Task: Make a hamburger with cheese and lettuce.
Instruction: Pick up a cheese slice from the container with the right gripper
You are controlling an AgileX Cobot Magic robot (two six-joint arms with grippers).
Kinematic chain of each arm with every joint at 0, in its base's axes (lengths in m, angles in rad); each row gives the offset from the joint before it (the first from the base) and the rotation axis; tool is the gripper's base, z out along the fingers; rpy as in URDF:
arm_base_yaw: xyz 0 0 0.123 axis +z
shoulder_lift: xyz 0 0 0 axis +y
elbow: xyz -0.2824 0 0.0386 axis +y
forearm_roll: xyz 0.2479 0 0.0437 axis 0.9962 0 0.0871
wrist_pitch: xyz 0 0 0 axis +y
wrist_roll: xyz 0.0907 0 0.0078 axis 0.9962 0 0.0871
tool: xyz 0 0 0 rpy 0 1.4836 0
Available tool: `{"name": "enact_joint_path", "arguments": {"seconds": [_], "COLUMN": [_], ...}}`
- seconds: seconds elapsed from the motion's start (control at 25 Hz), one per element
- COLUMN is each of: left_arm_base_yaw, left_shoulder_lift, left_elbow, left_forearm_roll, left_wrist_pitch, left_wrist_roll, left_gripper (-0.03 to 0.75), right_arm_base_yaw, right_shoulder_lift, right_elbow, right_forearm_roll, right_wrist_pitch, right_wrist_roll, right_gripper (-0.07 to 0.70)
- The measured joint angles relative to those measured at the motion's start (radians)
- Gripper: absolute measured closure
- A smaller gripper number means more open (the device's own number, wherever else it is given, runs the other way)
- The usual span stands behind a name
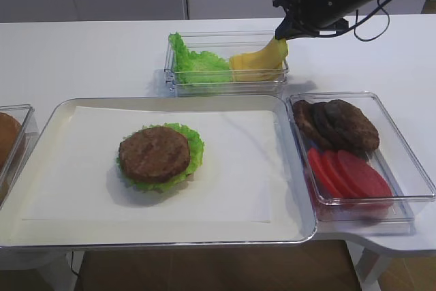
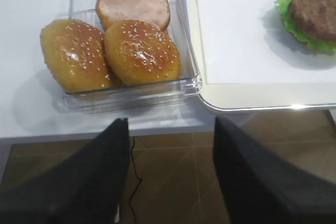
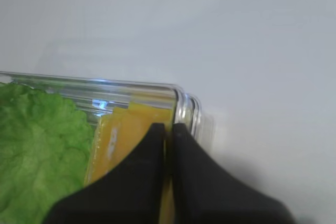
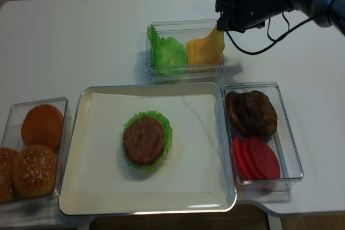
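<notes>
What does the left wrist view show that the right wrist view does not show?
Only the left wrist view shows the clear plastic box of sesame buns, the white tray, the round brown patty on its green leaf and the open left gripper. Only the right wrist view shows the right gripper shut on the thin yellow cheese slice, beside ruffled green lettuce in a clear container. Both show the white table.
</notes>
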State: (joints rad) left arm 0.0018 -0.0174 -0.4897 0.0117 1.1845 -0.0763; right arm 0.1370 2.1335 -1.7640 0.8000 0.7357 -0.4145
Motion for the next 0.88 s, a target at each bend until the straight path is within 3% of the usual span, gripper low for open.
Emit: {"name": "enact_joint_path", "arguments": {"seconds": [0.64, 0.88], "left_arm_base_yaw": [0.0, 0.0], "left_shoulder_lift": [0.0, 0.0], "left_elbow": [0.0, 0.0], "left_forearm_roll": [0.0, 0.0], "left_wrist_pitch": [0.0, 0.0], "left_wrist_roll": [0.0, 0.0], "left_gripper": [0.334, 0.334], "right_arm_base_yaw": [0.0, 0.0], "right_shoulder_lift": [-0.039, -0.092], "right_elbow": [0.0, 0.0], "right_forearm_roll": [0.0, -0.003], "right_wrist_pitch": [0.022, 0.064], "right_wrist_roll": [-0.024, -0.025], "right_gripper": [0.622, 0.622]}}
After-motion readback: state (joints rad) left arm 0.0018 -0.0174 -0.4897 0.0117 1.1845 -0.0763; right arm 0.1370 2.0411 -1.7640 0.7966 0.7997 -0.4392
